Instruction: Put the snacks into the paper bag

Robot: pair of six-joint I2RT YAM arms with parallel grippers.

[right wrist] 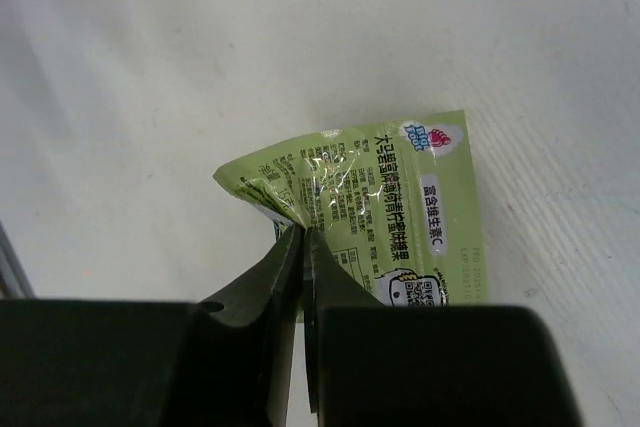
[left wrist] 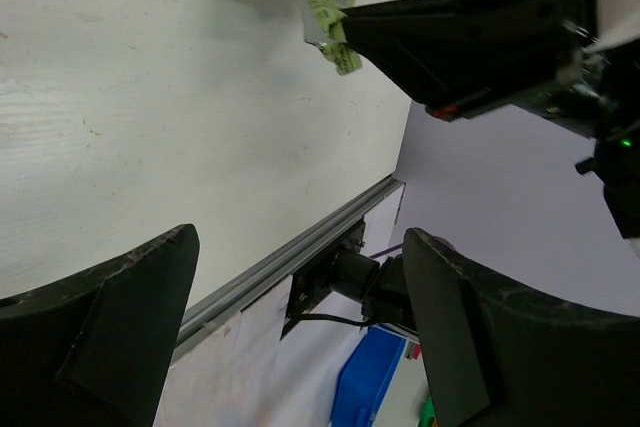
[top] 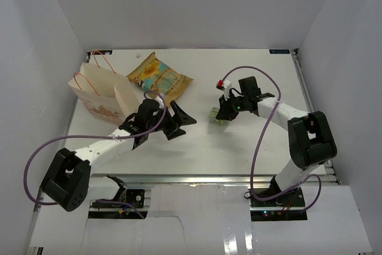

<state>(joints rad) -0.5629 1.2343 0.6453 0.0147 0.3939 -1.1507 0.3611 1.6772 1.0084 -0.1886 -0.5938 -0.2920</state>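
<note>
A pale-green foil sachet [right wrist: 390, 217], jutting ahead of the right gripper [right wrist: 300, 237], is clamped by one thin edge and could be shaken loose mid-carry; the left gripper [left wrist: 305, 237] is spread, empty

The left arm [top: 98, 147] folds at a low elbow near its base and runs up and to the right, ending at a wrist over the middle of the table. The left gripper [top: 182, 125] points right, its jaws spread wide with nothing between the fingers [left wrist: 110, 337]. The right arm [top: 280, 111] rises from its base to a bent elbow, and its forearm reaches left. The right gripper [top: 219, 115] points left and down. Its jaws are pressed together, pinching the corner of a green sachet [right wrist: 400, 207]. The two grippers face each other, apart.
</note>
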